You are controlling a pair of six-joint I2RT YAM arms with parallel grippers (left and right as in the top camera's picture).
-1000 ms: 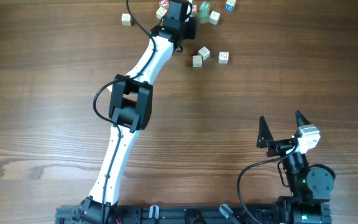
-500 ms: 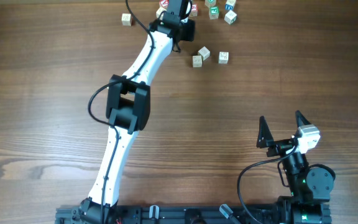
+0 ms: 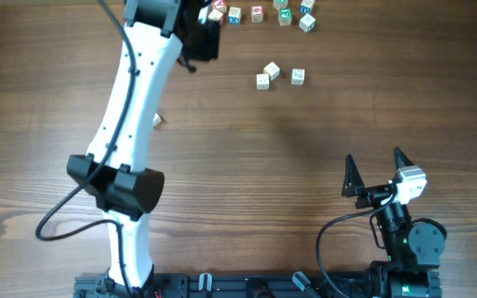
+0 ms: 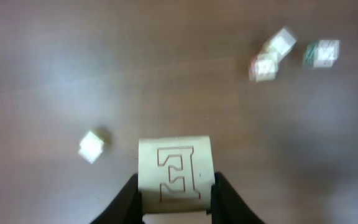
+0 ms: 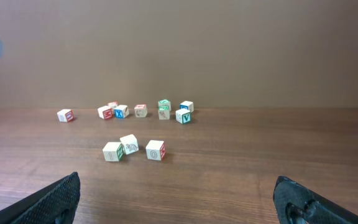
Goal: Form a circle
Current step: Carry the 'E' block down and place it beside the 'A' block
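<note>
At the far side, the left hand [image 4: 176, 198] pinches a lettered cube [image 4: 176, 169]; the right hand [image 3: 374, 164] gapes empty.

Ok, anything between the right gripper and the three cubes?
No, just bare table between the right gripper and the three cubes, seen plainly in the right wrist view.

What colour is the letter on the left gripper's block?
Red outline on the pale block; left wrist view.
</note>
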